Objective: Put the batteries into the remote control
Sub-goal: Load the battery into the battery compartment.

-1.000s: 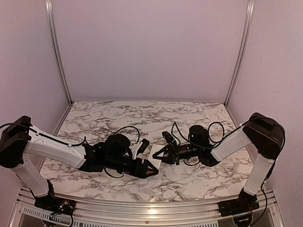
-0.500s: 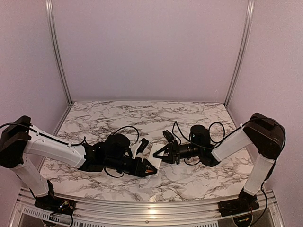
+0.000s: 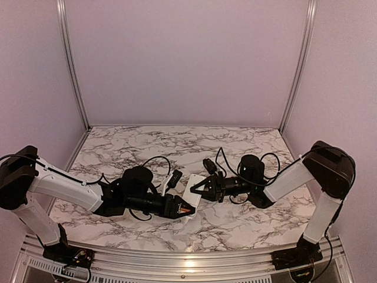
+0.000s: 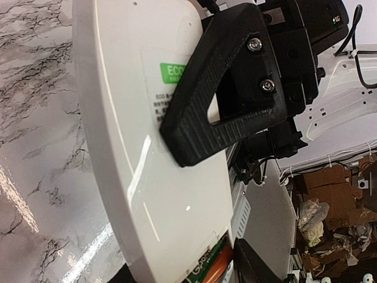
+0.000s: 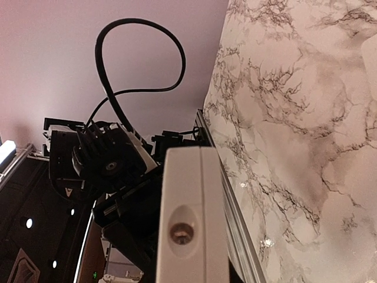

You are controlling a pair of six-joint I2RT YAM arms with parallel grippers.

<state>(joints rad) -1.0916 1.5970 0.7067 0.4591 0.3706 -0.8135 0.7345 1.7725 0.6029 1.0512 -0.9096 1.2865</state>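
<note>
The right gripper (image 3: 198,190) was clamped on the remote (image 4: 129,135), held between both arms. The orange battery (image 4: 217,263) sat at its lower end by the left gripper (image 3: 184,209), grip undeterminable. Seating unconfirmed; dark battery unseen.

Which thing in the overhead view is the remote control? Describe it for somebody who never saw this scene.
Find the marble table, then its near middle. There the remote control sits between the left end effector and the right end effector. It is the slim white slab, bright against those black parts.
</note>
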